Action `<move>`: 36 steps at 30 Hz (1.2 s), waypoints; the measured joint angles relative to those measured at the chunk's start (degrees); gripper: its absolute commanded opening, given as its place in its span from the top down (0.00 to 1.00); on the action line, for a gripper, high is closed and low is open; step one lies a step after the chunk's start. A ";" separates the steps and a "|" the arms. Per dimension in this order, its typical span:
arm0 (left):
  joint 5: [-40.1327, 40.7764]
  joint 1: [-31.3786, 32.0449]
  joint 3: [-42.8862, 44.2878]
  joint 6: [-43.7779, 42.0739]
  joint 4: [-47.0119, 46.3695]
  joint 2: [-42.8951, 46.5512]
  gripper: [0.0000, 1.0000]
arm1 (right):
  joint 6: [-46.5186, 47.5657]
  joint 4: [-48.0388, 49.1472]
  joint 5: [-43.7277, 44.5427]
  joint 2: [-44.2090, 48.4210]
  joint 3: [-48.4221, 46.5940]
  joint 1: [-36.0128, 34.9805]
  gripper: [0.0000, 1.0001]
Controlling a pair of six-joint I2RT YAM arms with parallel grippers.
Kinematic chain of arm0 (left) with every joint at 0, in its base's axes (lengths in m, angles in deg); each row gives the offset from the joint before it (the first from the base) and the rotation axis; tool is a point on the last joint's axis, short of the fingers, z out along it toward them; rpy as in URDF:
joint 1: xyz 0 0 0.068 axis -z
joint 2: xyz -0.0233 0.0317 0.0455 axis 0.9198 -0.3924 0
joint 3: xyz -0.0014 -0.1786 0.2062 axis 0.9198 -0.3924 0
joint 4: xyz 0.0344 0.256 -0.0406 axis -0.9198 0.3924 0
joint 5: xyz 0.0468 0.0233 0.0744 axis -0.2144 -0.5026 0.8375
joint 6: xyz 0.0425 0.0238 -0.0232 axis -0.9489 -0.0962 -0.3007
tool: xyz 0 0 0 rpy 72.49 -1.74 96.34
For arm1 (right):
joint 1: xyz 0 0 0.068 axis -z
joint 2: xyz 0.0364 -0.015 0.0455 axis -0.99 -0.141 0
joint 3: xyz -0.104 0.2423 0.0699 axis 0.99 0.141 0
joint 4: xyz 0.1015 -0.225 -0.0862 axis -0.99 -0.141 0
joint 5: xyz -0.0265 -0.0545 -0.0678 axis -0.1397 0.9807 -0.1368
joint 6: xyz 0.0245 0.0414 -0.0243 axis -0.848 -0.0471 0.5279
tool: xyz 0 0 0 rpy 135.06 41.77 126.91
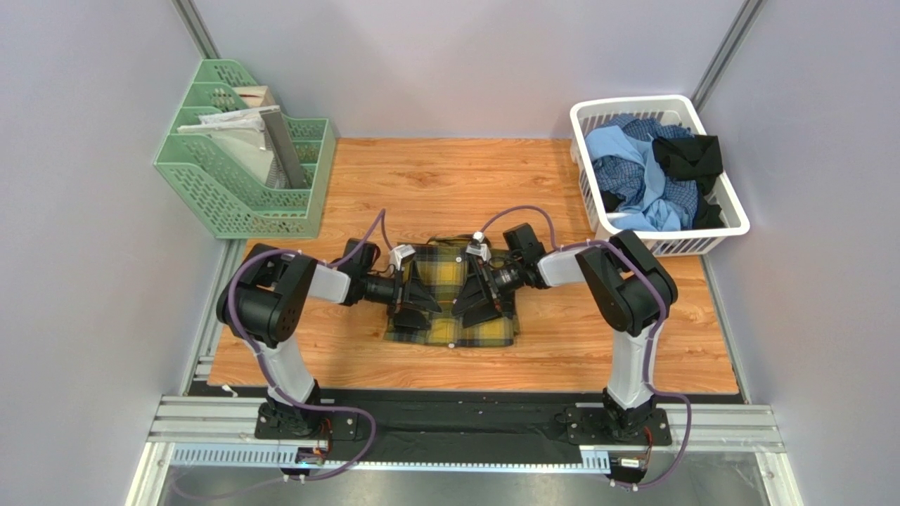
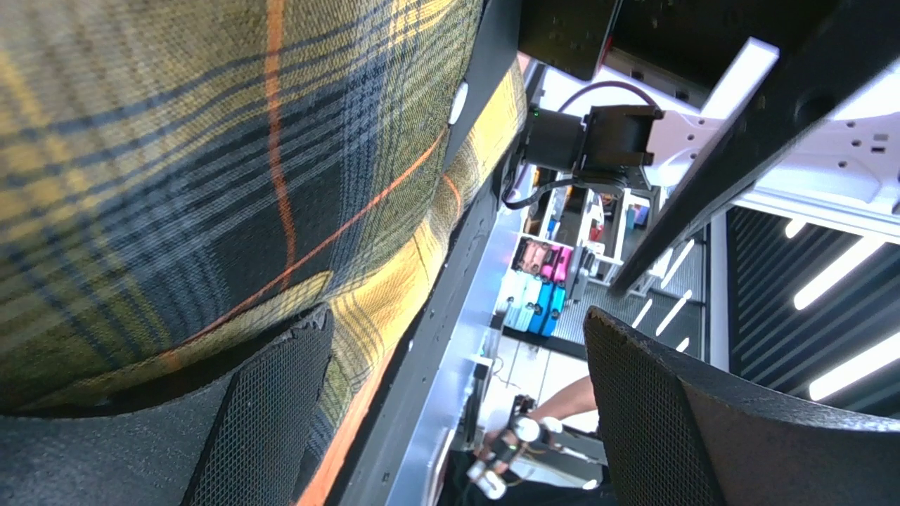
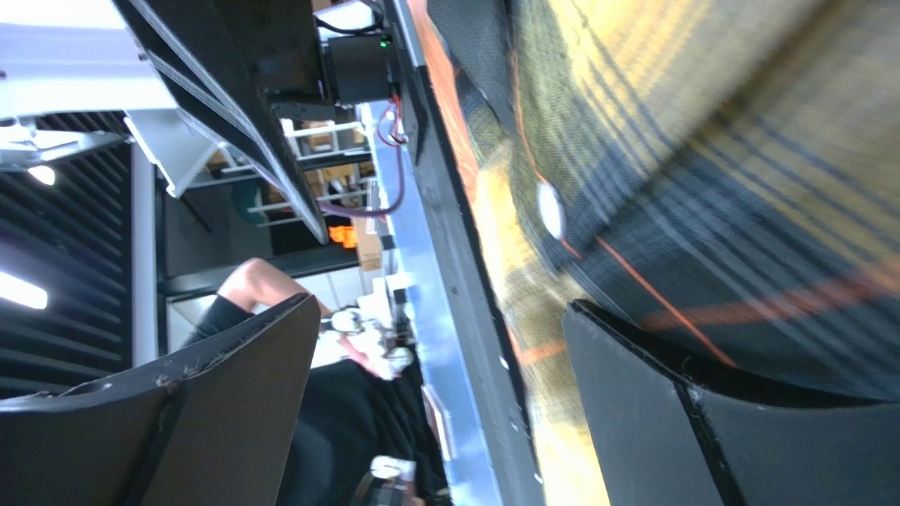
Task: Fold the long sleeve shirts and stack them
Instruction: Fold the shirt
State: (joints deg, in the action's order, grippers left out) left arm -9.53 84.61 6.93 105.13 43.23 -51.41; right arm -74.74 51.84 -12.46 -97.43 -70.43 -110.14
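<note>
At the middle of the table point(image 1: 444, 179) the plaid shirt point(image 1: 454, 329) lies flat, folded into a small rectangle. Both grippers sit low over it, facing each other: the left gripper point(image 1: 419, 298) over its left half, the right gripper point(image 1: 476, 300) over its right half. Each is spread wide and grips nothing. In each wrist view one finger point(image 2: 264, 411) point(image 3: 676, 422) lies close against the cloth, the other in the air. More shirts point(image 1: 639, 174), blue and black, are heaped in the white basket point(image 1: 676, 245) at the far right corner. A green organizer point(image 1: 238, 185) stands far left.
</note>
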 measured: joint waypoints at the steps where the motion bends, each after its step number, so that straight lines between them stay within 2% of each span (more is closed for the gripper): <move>1: -0.28 -0.42 0.07 -0.57 0.20 0.07 0.06 | 2.05 -1.99 -0.35 -0.07 -0.59 0.74 0.04; 4: 0.48 -2.08 -1.09 -2.97 2.69 3.30 0.05 | 6.73 -8.83 0.28 1.49 -1.14 2.60 0.03; 7: 2.82 -3.04 -3.98 -4.07 5.60 11.56 0.06 | 9.75 -15.72 2.84 7.45 0.87 2.45 0.02; 10: 3.26 -2.34 -4.70 -2.86 4.00 17.20 0.08 | 11.69 -19.43 3.56 14.29 2.62 -1.29 0.03; 12: 3.93 -1.62 -4.72 -1.55 1.31 17.11 0.08 | 13.35 -19.71 3.56 16.04 3.19 -4.39 0.06; 14: 4.79 -1.40 -4.50 -1.07 0.50 14.64 0.09 | 15.43 -21.20 3.85 13.09 2.93 -4.79 0.10; 17: 7.10 -2.08 -2.84 -1.46 2.69 8.37 0.13 | 19.78 -25.88 2.25 2.93 -0.13 -0.66 0.15; 18: 7.48 -2.60 -2.08 -1.73 4.52 6.80 0.15 | 21.86 -28.06 0.07 1.14 -1.55 0.96 0.16; 21: 7.13 -3.19 0.13 -3.39 8.66 6.10 0.16 | 25.94 -33.57 2.14 -0.17 -5.62 4.76 0.18; 25: 7.13 -3.13 1.70 -10.51 17.38 12.90 0.13 | 30.38 -45.59 12.76 -0.20 -13.00 11.08 0.18; 29: 8.41 -4.87 7.41 -19.50 28.39 23.89 0.01 | 34.53 -51.01 28.26 0.90 -24.22 12.57 0.15; 32: 11.30 -8.11 13.46 -24.92 32.79 30.18 0.01 | 36.68 -50.58 38.80 2.73 -32.02 9.75 0.10; 36: 16.76 -10.10 19.98 -30.34 37.92 32.30 0.01 | 38.18 -48.35 49.81 4.00 -36.89 1.33 0.07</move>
State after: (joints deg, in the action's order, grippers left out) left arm 7.23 74.52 26.90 74.80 81.15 -19.11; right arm -36.55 3.49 37.35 -93.43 -107.33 -108.81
